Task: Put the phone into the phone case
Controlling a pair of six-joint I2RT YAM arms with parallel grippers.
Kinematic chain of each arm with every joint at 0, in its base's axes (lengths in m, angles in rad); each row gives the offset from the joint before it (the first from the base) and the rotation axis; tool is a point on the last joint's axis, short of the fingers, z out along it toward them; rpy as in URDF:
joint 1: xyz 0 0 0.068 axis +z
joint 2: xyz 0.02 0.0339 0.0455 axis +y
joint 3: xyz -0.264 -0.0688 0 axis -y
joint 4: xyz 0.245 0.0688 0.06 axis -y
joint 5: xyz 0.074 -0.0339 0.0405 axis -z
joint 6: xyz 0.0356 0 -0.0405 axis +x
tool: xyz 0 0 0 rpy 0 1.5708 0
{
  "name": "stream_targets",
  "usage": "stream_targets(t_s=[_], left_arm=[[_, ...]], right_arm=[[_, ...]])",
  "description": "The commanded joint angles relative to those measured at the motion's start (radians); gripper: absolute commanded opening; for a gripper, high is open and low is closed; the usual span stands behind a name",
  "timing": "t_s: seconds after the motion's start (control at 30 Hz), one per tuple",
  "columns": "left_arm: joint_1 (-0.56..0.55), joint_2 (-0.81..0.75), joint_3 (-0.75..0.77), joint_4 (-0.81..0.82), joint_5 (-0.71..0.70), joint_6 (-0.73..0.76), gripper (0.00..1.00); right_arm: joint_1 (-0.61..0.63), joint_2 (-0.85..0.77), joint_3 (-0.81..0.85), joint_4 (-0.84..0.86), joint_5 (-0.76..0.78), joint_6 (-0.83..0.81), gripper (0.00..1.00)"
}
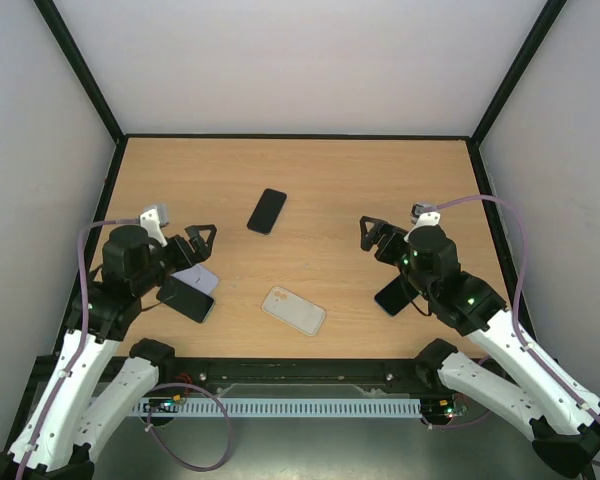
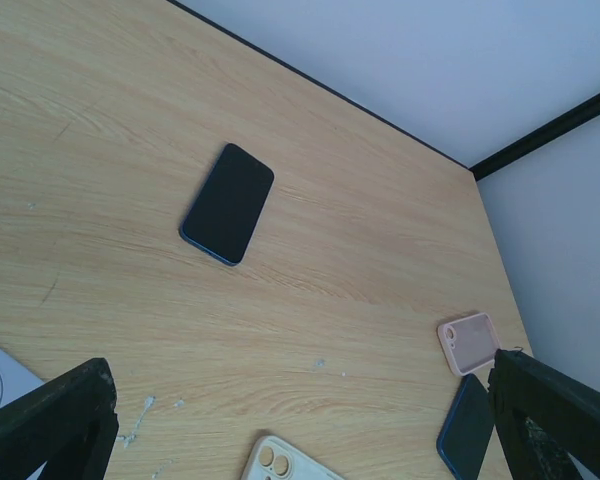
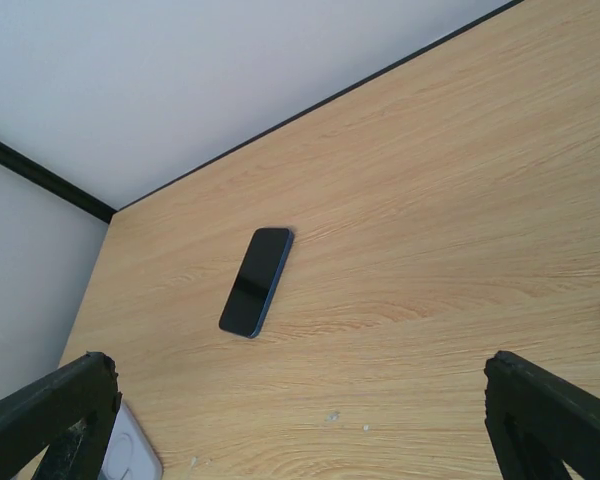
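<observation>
Phone [image 1: 267, 211] lies flat, dark face up, mid-table toward the back wall, alone on bare wood, touching nothing.

The top view gives us both arms at once. It also shows the cream case [image 1: 294, 310] lying near the front edge, between the two bases and well apart from the phone. A 2nd dark phone [image 1: 185, 299] and a pale case [image 1: 195, 278] sit under the left arm, and a 3rd dark phone [image 1: 395, 295] sits under the right arm.

The left wrist cam shows us a pink case [image 2: 468, 342] just beside that 3rd phone; from the top we can't find it. The right wrist cam gets the phone centre-frame, w/ just a corner of the pale case at bottom left.

The phone sits ahead of both claws and btwn them, somewhat nearer the left claw [image 1: 198, 243] than the right claw [image 1: 370, 235], clear of each.

Both claws are spread wide. In each wrist cam the fingers [image 2: 50, 425] [image 3: 550, 415] stand at opposite frame edges w/ open space [image 1: 330, 180] btwn them, holding and touching nothing.
</observation>
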State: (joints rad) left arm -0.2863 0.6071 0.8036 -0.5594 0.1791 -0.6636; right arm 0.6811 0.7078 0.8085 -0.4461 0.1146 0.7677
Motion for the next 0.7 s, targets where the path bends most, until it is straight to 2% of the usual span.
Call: stream_targets(t_s=[0.0, 0.23, 0.33, 0.57, 0.67], left_arm=[[0.006, 0.006, -0.008, 0.014, 0.008, -0.011, 1.00], [0.006, 0.016, -0.002, -0.009, -0.031, -0.024, 1.00], [0.007, 0.029, 0.000, -0.053, -0.107, -0.063, 1.00], [0.006, 0.086, -0.024, -0.198, -0.358, -0.334, 1.00], [0.006, 0.102, -0.079, -0.231, -0.409, -0.420, 0.96]], right_arm=[[0.006, -0.019, -0.008, -0.007, 0.042, 0.001, 0.98], [0.005, -0.048, -0.010, 0.005, 0.037, 0.002, 0.98], [0.006, -0.054, -0.017, 0.009, 0.030, 0.005, 0.98], [0.005, -0.057, -0.040, 0.015, 0.024, 0.003, 0.97], [0.006, -0.060, -0.049, 0.024, 0.013, 0.006, 0.98]])
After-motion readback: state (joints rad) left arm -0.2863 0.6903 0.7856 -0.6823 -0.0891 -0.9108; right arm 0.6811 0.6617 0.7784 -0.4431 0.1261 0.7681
